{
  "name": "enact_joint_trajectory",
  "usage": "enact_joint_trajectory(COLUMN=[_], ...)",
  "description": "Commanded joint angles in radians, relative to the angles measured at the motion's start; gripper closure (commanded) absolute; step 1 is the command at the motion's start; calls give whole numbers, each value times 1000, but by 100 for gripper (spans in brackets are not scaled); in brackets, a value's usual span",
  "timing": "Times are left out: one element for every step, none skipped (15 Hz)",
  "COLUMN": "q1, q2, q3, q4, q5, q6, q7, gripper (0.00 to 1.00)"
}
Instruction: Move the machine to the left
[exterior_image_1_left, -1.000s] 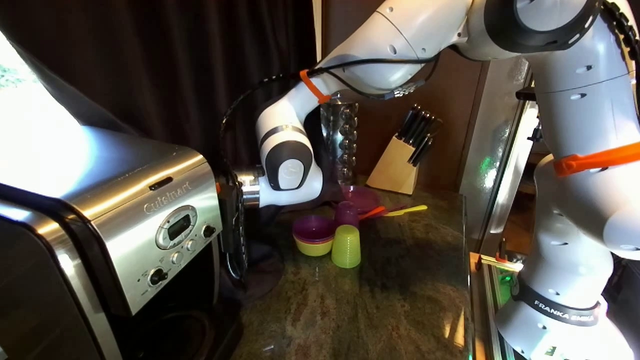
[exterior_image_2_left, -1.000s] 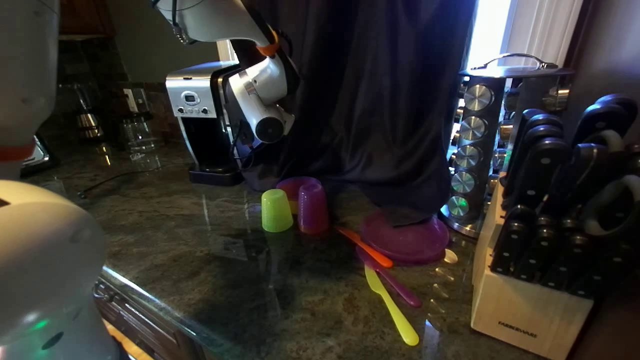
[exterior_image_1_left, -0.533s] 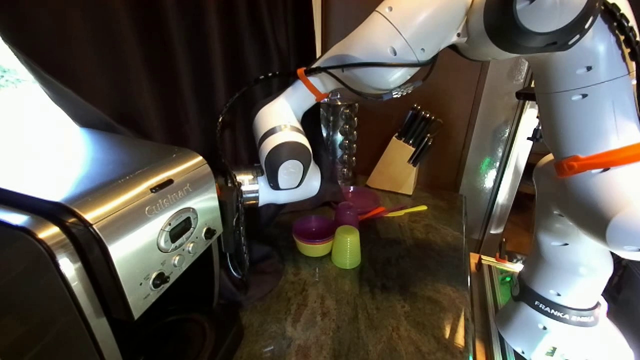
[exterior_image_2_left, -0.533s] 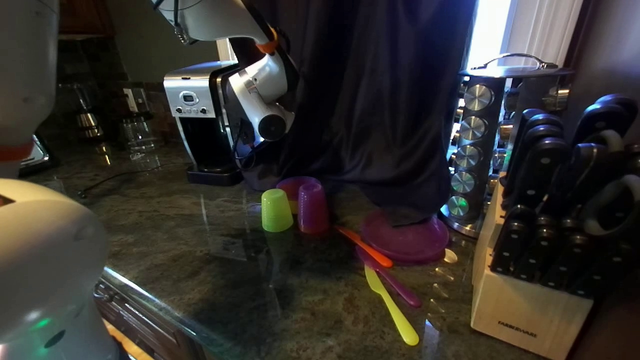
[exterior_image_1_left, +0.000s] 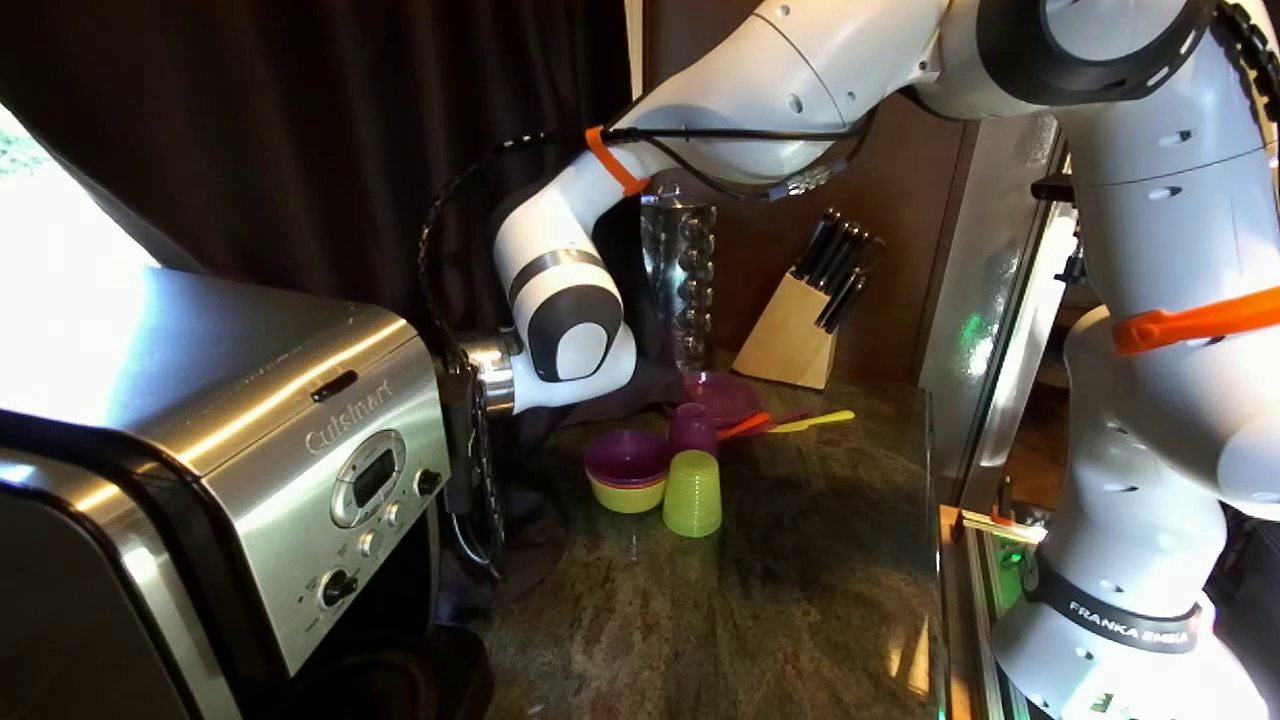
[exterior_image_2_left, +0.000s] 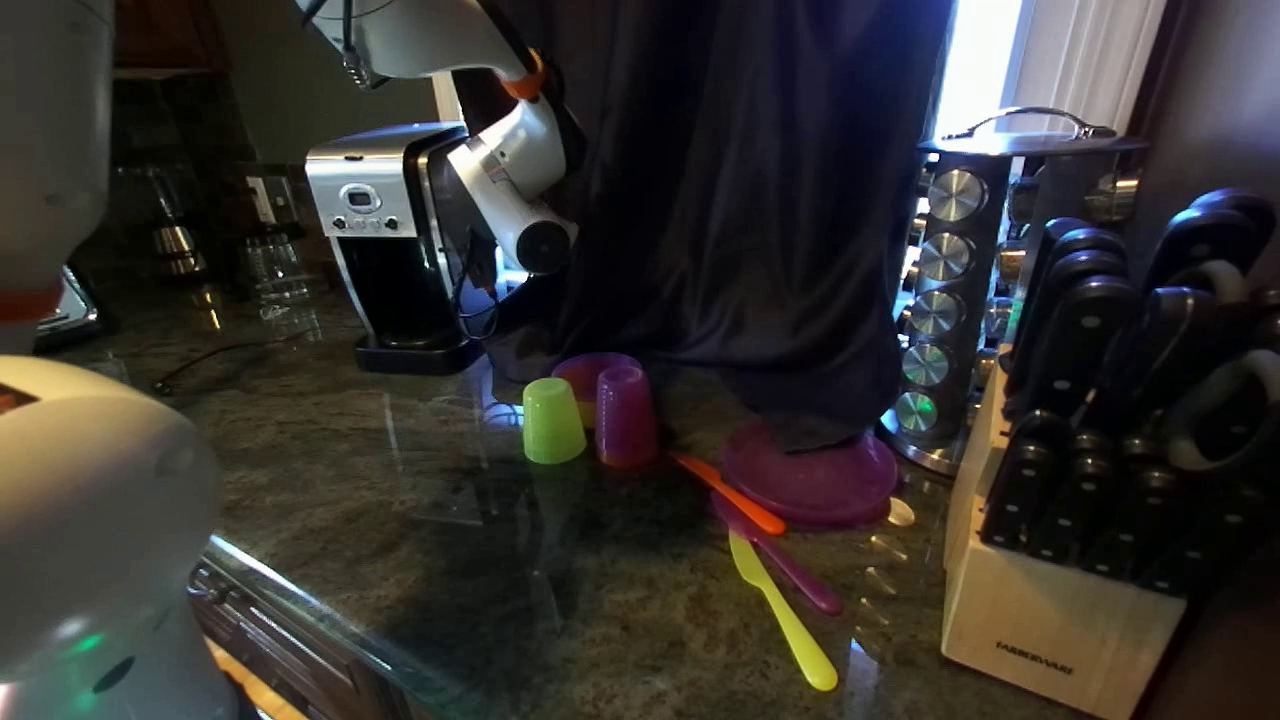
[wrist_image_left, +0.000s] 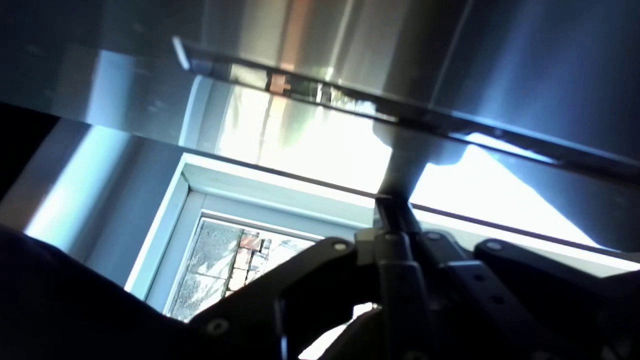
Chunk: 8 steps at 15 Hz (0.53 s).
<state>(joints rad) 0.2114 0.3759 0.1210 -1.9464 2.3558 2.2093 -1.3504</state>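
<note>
In both exterior views the machine (exterior_image_2_left: 390, 255), a tall silver-and-black coffee maker, is standing upright on the counter (exterior_image_2_left: 330, 480) and is being flanked on its right by the arm (exterior_image_2_left: 510, 180). The claw (wrist_image_left: 393, 212) is being held at the machine's right side; the machine is thus standing just to the left of the claw, in the very direction in which it is to be moved. Its long axis is running vertically, across the line of any leftward push, and its buttoned front is facing the near side.

In the wrist view the claw's two fingers are being held together, with nothing seen between them. Their tips are meeting, or nearly meeting, what is taken to be the machine's glossy side, close to one edge; firmness of contact cannot be told. In the exterior views the tips are being hidden.

A shove with the closed fingers, rather than a grasp, is seemingly being relied on. Tipping is probably being risked if the push is being applied high, since the machine is tall; turning, or slipping past the edge, is being risked if it is applied off-centre. A steady, level push is being called for. On the left, in the likely path, a cord (exterior_image_2_left: 235, 351) is lying, with a glass vessel (exterior_image_2_left: 275, 263) standing farther away.
</note>
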Motion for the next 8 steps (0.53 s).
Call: enact_joint_trajectory(q1=[42,49,55,62,67,72,74,78], q2=[-46,-51,-59,-66,-73,-80,-88,-97], q3=[11,13,16,18,21,25,29,34], q4=[-80,-86,-94,-102,-109,-119,-129,-143], q5=[-44,-37,-34,-27,-26,-36,-52,-63], q6=[14,26,38,58,73,76,71,62], q7=[40,44,58,70,96,106,130,147], gripper=[100,100,100,100,100,100,100,100])
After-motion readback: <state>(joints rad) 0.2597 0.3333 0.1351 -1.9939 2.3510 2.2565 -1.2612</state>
